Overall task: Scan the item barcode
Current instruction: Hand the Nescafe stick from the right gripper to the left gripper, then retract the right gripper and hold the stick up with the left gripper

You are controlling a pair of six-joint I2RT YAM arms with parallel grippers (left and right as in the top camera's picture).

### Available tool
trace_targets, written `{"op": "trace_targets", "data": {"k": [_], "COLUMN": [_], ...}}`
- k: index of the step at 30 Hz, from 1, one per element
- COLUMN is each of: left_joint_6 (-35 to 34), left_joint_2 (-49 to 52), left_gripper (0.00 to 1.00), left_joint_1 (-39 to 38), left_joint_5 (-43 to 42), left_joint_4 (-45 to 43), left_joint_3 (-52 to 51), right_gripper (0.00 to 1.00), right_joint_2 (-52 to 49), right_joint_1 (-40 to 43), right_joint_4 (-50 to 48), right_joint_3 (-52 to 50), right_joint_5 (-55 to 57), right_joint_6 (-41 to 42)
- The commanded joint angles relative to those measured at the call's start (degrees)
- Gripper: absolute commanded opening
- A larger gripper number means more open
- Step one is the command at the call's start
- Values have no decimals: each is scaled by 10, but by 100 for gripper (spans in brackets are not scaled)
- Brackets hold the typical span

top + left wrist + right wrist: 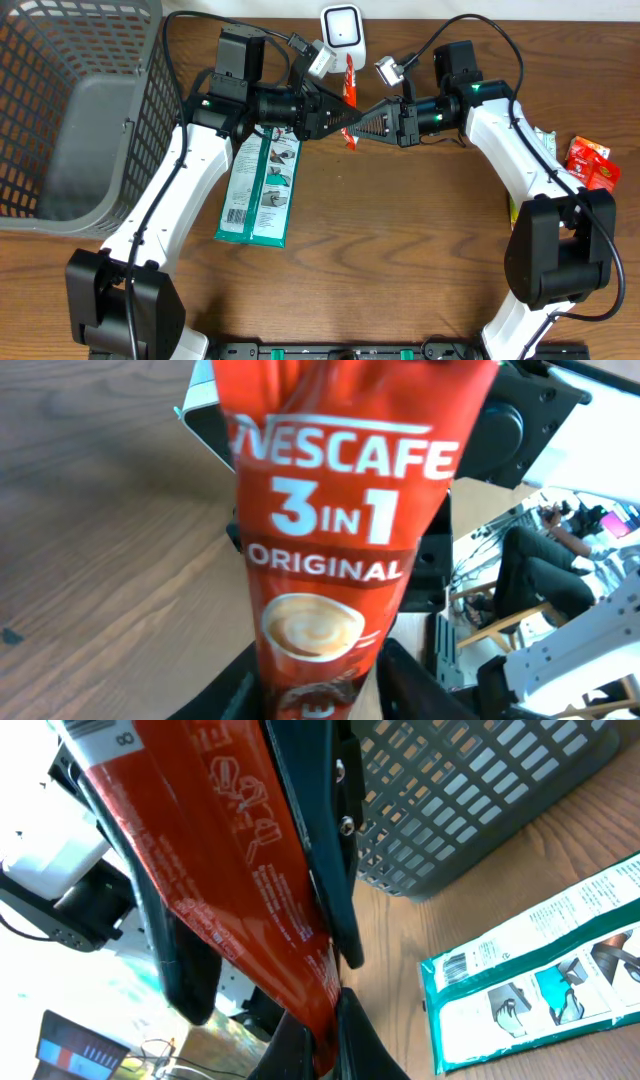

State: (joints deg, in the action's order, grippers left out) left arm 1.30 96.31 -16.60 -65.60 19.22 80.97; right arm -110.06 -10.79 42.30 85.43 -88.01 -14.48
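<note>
Closest to both wrist cameras is the red coffee sachet (330, 560), held up off the table (400, 230) between the two arms, just in front of the white scanner (340, 27).

By size, the grey basket (150, 110) stands at the left edge. The green-and-white pack (260, 190) lies flat beside the left arm, and a small red packet (590, 162) sits far right.

The right gripper (315, 1040) is clenched on one end of the sachet. The left gripper (325, 692) has a finger on each side of the other end, but I cannot tell whether they press it.

Progress looks about midway. The sachet is picked up and brought to the scanner. A white printed patch, probably the barcode, shows at the sachet's far end in the right wrist view. Nothing shows whether the scanner has read it. What seems left is to turn that patch to the scanner window and then set the sachet aside.
</note>
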Motion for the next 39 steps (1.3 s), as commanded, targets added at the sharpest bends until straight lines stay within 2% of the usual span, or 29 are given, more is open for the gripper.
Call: {"op": "trace_targets", "data": {"k": [1,6,17,20,22,24,27,28,33,36,39], "left_joint_6": [2,2,1,-9,-44,-50,-53,-62,-76,-76,-76], "left_joint_2": [-12,-12,-12,-12,-12,-12,-12,-12,-12,-12,-12], "left_gripper": [29,20,19,8,7,7,7,7,7,7,7], "left_joint_1": [-3,-3,-2,-2,-2,-2,-2,-2,-2,-2,-2], "left_joint_5": [-11,24,24,28,55,64,64,72,136,211,315], "left_joint_4": [1,1,1,-5,-4,-3,-3,-3,35,116,240], "left_joint_3": [-1,-1,-1,-1,-1,-1,-1,-1,10,44,111], "right_gripper": [1,1,1,10,19,29,52,55,56,55,52], "right_joint_2": [10,10,10,10,10,10,10,10,11,14,24], "right_joint_1": [-5,-5,-5,-5,-4,-3,1,1,6,16,29], "right_joint_4": [-2,-1,-2,-2,-3,-4,-5,-5,-5,2,36], "right_joint_3": [1,1,1,1,1,1,1,1,1,1,1], "right_joint_5": [-13,-14,-14,-14,-13,-13,12,30,131,153,224], "right_joint_6": [12,12,12,12,12,12,13,19,40,54,68]}}
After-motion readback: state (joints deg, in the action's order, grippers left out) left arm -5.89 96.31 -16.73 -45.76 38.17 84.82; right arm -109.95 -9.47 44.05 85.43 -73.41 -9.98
